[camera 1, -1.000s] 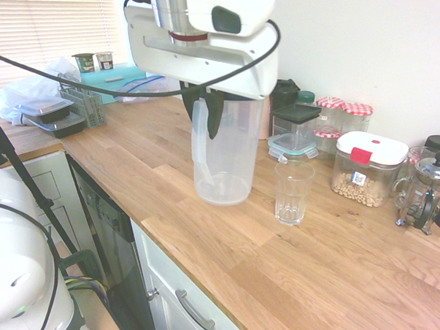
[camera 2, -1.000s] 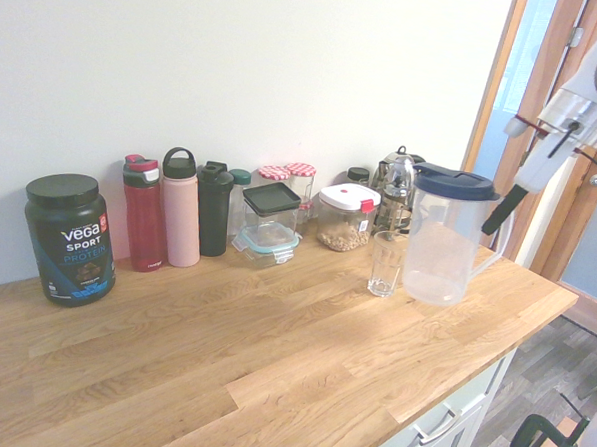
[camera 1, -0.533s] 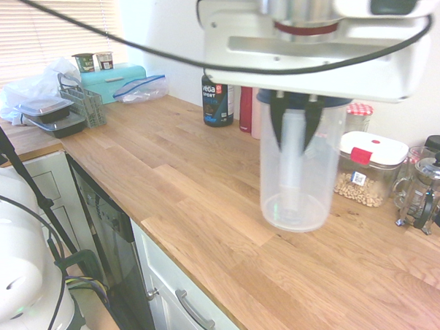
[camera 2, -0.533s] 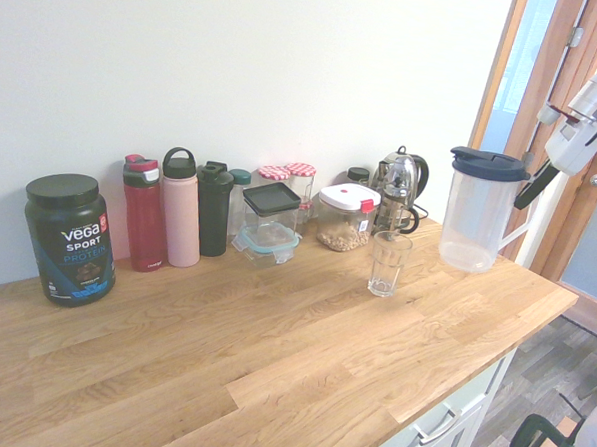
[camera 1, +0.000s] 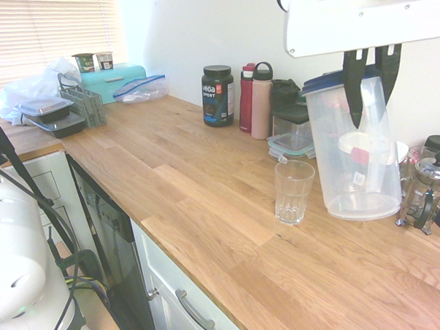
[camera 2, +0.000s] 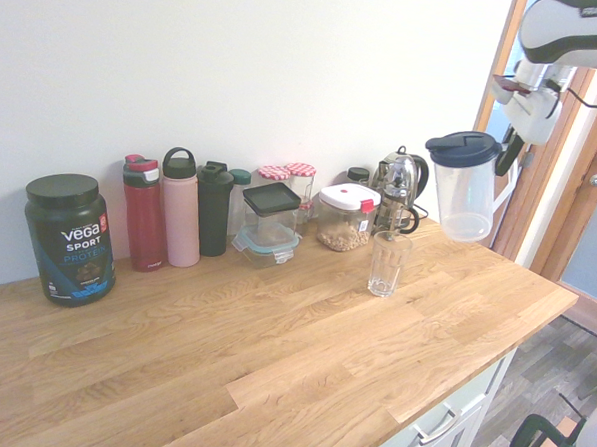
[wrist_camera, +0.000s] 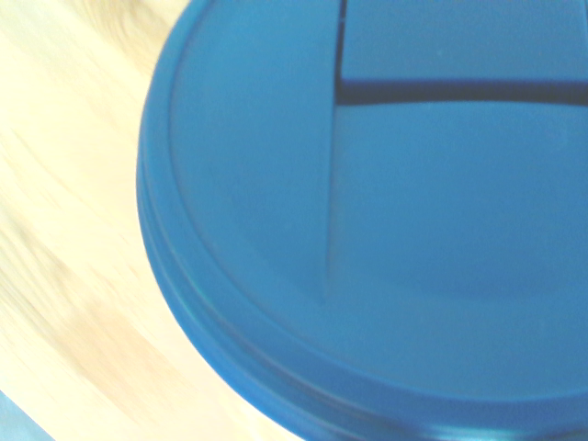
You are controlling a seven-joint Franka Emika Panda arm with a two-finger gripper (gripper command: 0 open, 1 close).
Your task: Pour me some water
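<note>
End effector [camera 2: 506,162] holds pitcher [camera 2: 465,187] off to the side of glass [camera 2: 388,263]

On the wooden counter, we read "vega SPORT" in white letters on the dark tub [camera 1: 218,96] standing against the wall beside the red bottle [camera 1: 246,98]; from the opposite side the same tub [camera 2: 67,237] shows "vega SPORT" again, with a line we take as "PROTEIN" beneath it, the smaller print being too fine to make out. At the lower left edge of the first exterior view, we can read only the letters "MIKA".
</note>
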